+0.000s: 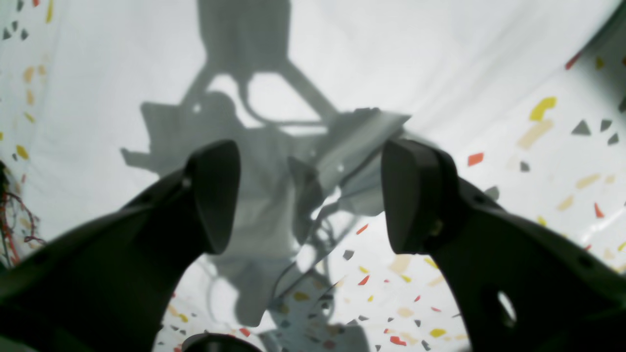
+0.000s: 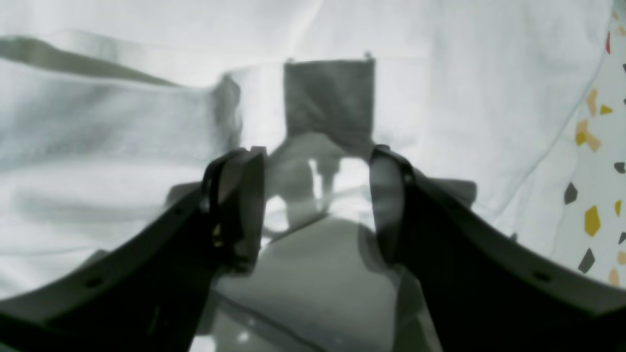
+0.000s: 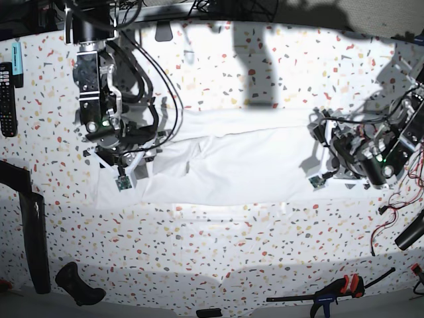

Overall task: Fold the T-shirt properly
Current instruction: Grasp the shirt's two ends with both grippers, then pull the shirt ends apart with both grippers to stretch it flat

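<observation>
The T-shirt (image 3: 218,169) lay spread flat across the middle of the speckled bench (image 3: 218,252), a long white band with soft wrinkles. My right jaws (image 2: 315,195) hung low over its cloth near one end, parted and gripping nothing. My left jaws (image 1: 310,195) stood wide over its other edge, where cloth met bench, also empty.
</observation>
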`<state>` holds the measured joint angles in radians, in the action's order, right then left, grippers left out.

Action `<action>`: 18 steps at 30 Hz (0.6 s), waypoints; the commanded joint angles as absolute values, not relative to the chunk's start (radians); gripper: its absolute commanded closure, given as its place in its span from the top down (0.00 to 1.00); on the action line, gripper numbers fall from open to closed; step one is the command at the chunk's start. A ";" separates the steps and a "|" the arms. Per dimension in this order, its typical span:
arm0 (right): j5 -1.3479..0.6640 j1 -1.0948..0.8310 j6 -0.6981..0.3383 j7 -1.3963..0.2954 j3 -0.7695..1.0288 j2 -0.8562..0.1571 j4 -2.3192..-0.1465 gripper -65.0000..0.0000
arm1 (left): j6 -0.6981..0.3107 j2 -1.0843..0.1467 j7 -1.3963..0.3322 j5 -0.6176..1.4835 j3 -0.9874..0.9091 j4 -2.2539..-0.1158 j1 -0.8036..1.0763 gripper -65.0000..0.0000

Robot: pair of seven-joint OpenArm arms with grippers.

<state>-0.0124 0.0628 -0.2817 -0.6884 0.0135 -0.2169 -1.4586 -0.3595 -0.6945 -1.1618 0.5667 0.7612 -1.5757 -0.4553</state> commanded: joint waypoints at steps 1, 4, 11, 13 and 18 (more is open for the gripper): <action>0.007 0.057 -0.276 -0.705 0.020 -0.234 -1.468 0.52 | -0.330 -0.716 -1.134 0.525 0.751 -1.586 -0.485 0.67; 0.031 0.012 -0.276 -0.702 0.020 -0.269 -1.468 0.52 | -0.188 -0.735 -1.034 0.367 0.730 -1.585 -0.478 0.67; -0.022 -0.020 -0.269 -0.681 0.020 -0.326 -1.468 0.52 | -0.215 -0.744 -0.960 0.477 0.532 -1.579 -0.459 0.67; -0.019 -0.017 -0.269 -0.681 0.020 -0.327 -1.468 0.52 | -0.241 -0.744 -0.960 0.526 0.470 -1.550 -0.460 0.67; 0.019 -0.014 -0.269 -0.667 0.021 -0.344 -1.468 0.52 | -0.327 -0.751 -0.953 0.682 0.322 -1.358 -0.461 0.67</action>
<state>-0.0296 -0.0185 -0.2871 -0.6197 0.0132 -0.3225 -1.4677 -0.3286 -0.7368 -0.9668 0.6811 0.3290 -1.3426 -0.4366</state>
